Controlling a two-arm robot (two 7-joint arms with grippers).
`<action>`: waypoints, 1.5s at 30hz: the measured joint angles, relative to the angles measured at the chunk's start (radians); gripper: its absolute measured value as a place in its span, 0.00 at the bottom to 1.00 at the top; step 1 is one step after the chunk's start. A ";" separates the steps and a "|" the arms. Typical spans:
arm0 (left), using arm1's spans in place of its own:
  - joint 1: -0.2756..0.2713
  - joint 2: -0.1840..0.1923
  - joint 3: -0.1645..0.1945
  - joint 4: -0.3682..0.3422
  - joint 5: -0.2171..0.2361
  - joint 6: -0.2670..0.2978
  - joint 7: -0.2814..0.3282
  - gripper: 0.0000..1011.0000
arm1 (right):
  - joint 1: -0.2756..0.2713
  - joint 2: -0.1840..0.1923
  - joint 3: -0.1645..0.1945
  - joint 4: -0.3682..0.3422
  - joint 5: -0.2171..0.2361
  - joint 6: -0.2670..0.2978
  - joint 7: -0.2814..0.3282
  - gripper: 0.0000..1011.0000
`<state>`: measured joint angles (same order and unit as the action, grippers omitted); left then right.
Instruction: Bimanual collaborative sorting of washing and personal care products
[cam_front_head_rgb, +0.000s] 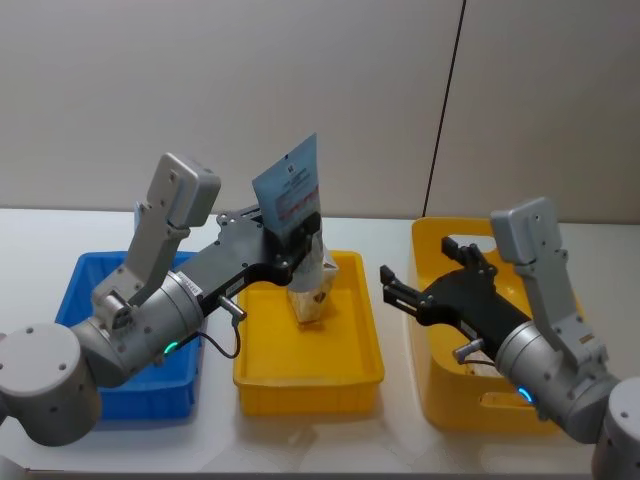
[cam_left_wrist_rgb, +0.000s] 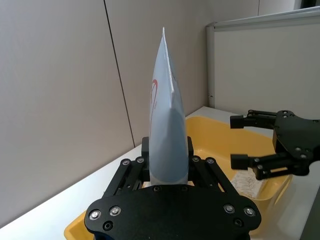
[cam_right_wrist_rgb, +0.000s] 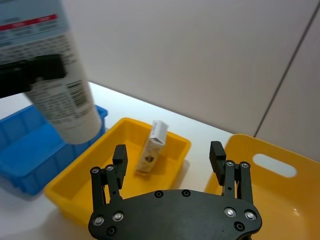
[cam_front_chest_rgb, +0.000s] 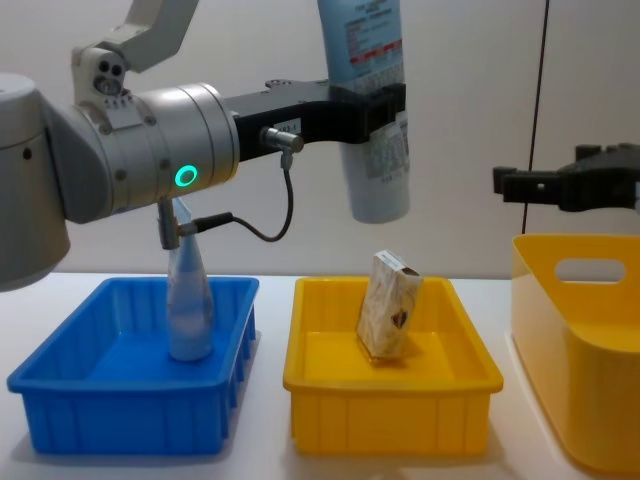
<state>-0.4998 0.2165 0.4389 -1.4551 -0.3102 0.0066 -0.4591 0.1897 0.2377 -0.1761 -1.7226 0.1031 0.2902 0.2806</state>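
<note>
Held tube: pale blue, printed label, flat crimped end up, rounded cap end down. It is in the air above the yellow tray, over the carton and well clear of it.

Handling guess: light, soft plastic that dents under squeeze, and the smooth skin could slip. Best taken across the mid body. The crimp is too thin to hold well, and the cap end is rounded.

Left hand is clamped on the tube's mid body, one finger on each flat side, with the tube near upright. The left wrist view shows both fingers pressed on the tube.

Right hand is spread wide and holds nothing. It sits in the air between the yellow tray and the yellow bin, fingertips pointing toward the tube but apart from it. It looks set up for a handover. To take the tube it would have to grip the free lower part near the cap end, below the left hand's fingers.

Carton: beige-white, patterned, standing tilted inside the yellow tray. Likely light, stiff card with crushable corners, so grip it across the flat faces.

Second tube stands in the blue tray, cap end down, on the robot's left.

The trays and the bin sit on the table.
</note>
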 joint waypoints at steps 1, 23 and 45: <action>0.000 0.000 0.000 0.000 0.000 0.000 0.000 0.30 | 0.001 0.004 -0.003 -0.001 0.002 0.001 0.011 0.99; -0.002 -0.002 0.003 0.000 0.000 0.002 -0.001 0.30 | 0.091 0.074 -0.113 0.045 0.027 0.007 0.185 0.99; -0.002 -0.002 0.003 0.000 0.000 0.002 -0.001 0.30 | 0.198 0.035 -0.192 0.161 0.003 -0.025 0.186 0.99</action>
<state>-0.5014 0.2147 0.4419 -1.4550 -0.3101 0.0084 -0.4598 0.3879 0.2732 -0.3686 -1.5613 0.1066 0.2655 0.4669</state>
